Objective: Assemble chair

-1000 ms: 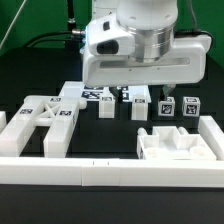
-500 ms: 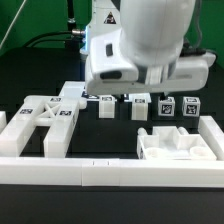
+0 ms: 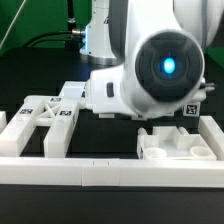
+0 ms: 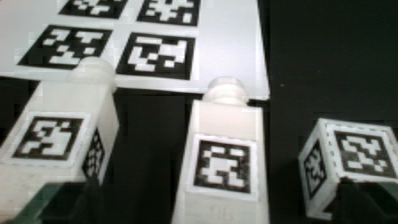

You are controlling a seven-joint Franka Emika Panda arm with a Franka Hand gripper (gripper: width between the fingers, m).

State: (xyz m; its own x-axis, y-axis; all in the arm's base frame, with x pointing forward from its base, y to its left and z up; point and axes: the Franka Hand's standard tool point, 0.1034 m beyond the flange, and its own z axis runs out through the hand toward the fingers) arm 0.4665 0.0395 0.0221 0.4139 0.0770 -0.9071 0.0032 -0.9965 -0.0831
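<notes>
In the wrist view my gripper (image 4: 217, 206) is open, its dark fingertips low at either side of the middle leg block (image 4: 226, 150), a white tagged post that lies between them untouched. A second leg block (image 4: 63, 128) and a tagged cube (image 4: 365, 152) flank it. Beyond them lies the marker board (image 4: 125, 40). In the exterior view the arm's wrist (image 3: 160, 70) fills the middle and hides the leg blocks and the fingers. The X-braced frame (image 3: 45, 112) lies at the exterior view's left. A white slab part (image 3: 176, 143) with raised corners sits at the right front.
Long white border rails (image 3: 110, 172) run along the front and both sides of the black table. Dark cables hang at the back left.
The arm's wrist has swung forward and down over the row of leg blocks, and now covers them in the exterior view. The gripper stays open. No part has moved.
</notes>
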